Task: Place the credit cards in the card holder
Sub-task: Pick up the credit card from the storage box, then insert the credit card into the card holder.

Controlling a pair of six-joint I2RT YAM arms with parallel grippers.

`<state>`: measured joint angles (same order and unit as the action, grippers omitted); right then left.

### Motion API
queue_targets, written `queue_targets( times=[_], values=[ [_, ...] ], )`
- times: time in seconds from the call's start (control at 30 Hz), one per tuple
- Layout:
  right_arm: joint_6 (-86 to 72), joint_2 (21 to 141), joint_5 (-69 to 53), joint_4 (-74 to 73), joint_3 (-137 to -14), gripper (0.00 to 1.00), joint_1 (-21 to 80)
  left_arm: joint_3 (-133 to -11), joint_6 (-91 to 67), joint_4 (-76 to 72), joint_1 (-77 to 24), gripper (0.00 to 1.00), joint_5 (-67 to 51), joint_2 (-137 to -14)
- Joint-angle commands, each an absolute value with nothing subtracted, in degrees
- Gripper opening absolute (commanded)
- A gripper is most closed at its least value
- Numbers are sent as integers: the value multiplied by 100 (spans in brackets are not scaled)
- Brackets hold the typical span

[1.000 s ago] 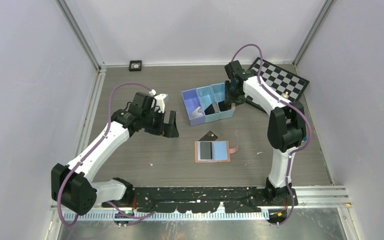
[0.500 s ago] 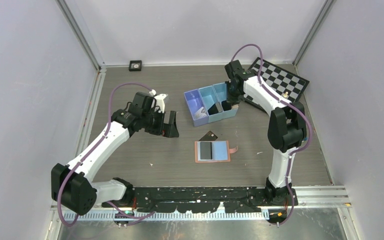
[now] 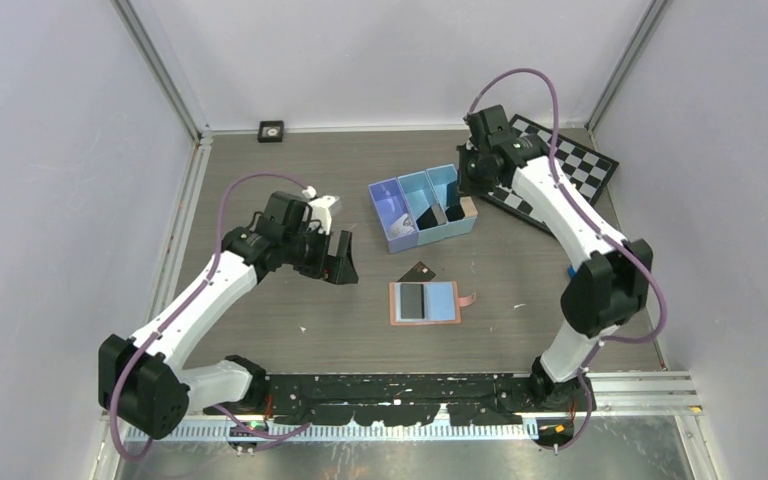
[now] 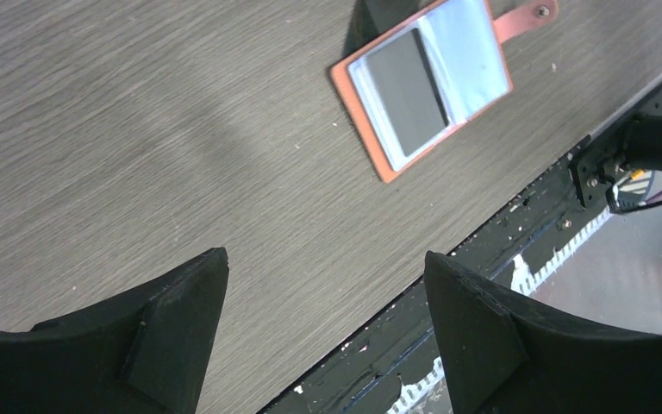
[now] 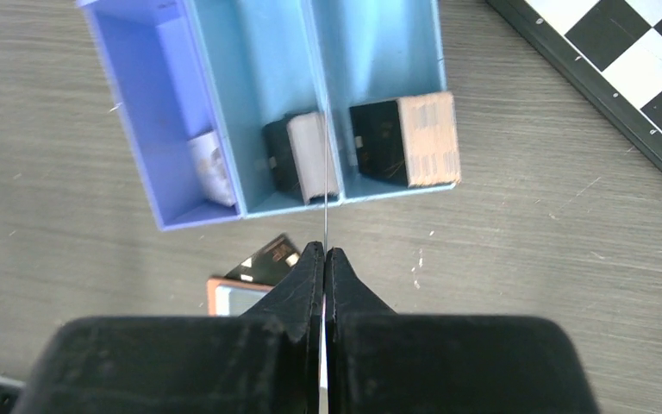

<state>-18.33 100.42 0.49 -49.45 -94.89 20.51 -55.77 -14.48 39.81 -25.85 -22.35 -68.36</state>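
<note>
1. R gripper (image 5: pixel 325 252) clamped on thin glossy black credit card (image 5: pixel 325 172), edge-on, above blue plastic bin (image 5: pixel 259 60).
2. L gripper (image 4: pixel 325 263) jaws apart, left of open salmon-tan leather-look card holder (image 4: pixel 465 56).
3. Risk: tip-only pinch; card may twist out.

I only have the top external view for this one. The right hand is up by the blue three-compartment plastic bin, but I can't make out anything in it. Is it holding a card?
Observer: Yes. The right wrist view shows the right hand shut on a thin flat card. It is seen edge-on, as a fine line sticking out past the fingertips, so I cannot tell its colour.
Operator: And the left hand, anything between its fingers?
Observer: No. In the left wrist view the left hand is open, with only the grey-brown wooden table showing in the gap.
</note>
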Motion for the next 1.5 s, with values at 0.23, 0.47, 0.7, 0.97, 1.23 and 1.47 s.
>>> queue_targets(
  times=[0.23, 0.47, 0.7, 0.97, 1.23, 1.47],
  values=[
    [-1903, 8485, -1849, -5406, -8199, 1, 3158, -5385, -1126, 3186, -3272, 82, -3272, -6282],
    [-1911, 8255, -3814, -5053, -7467, 0, 3886, -5276, -1073, 2838, -3816, 81, -4298, -6327],
    [-1768, 8209, -5101, -4878, -7311, 0, 4268, -5255, -934, 2841, -4305, 80, -4692, -6439],
    [-1487, 8153, -5447, -4972, -7285, 0, 4537, -5280, -909, 2861, -4333, 76, -4586, -6349],
    [-1324, 8050, -5556, -5070, -7268, 0, 4596, -5362, -648, 3190, -4333, 79, -3964, -6194],
    [-1266, 7961, -5449, -5087, -7258, 0, 4613, -5371, -613, 3225, -4333, 58, -4151, -6173]
  ],
)
